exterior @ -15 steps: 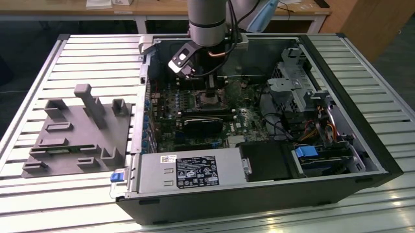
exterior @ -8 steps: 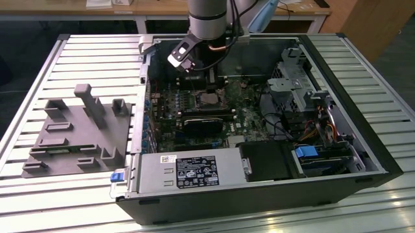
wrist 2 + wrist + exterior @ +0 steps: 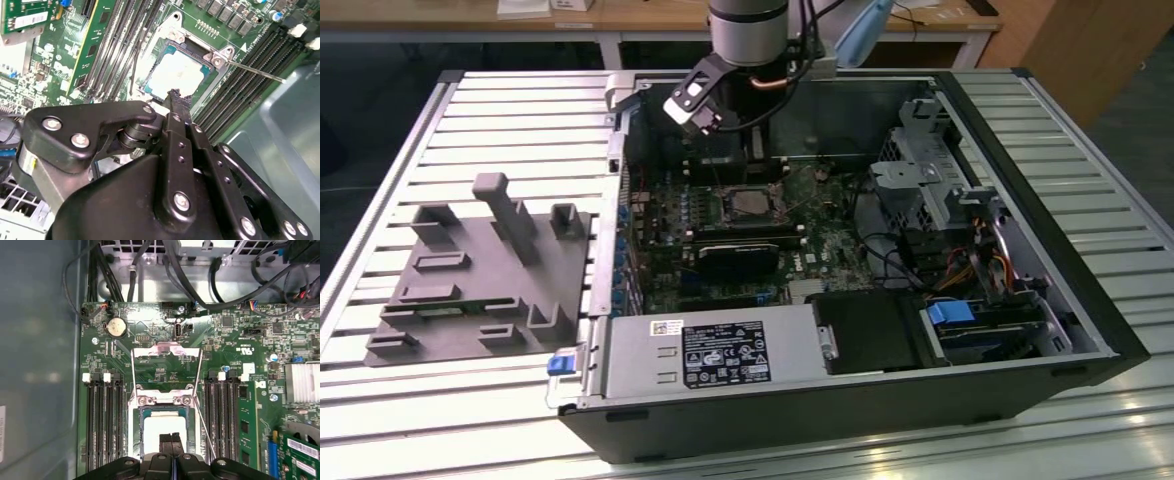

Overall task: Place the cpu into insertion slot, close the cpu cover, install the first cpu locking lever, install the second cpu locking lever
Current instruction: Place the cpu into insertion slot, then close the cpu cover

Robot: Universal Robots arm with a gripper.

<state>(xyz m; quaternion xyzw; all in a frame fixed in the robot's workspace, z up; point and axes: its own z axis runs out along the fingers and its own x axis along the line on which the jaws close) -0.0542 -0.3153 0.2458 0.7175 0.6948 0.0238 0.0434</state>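
Note:
The cpu [image 3: 162, 432] shows its silvery top [image 3: 177, 75] lying flat in the insertion slot [image 3: 750, 203] on the green motherboard. The cpu cover [image 3: 162, 400] stands open beside the chip as a metal frame. One thin locking lever [image 3: 205, 427] sticks out from the socket's corner at an angle [image 3: 255, 70]. My gripper [image 3: 171, 436] hovers just above the socket's edge, its black fingers pressed together with nothing between them [image 3: 175, 94]. In the exterior view the arm [image 3: 747, 60] comes down into the open computer case above the socket.
Memory slots [image 3: 105, 420] flank the socket on both sides. Black cables [image 3: 200, 275] cross the case beyond the board. A black block [image 3: 744, 258] sits in front of the socket, with the grey power supply [image 3: 707, 355] nearer. A grey fixture [image 3: 480, 270] lies outside the case.

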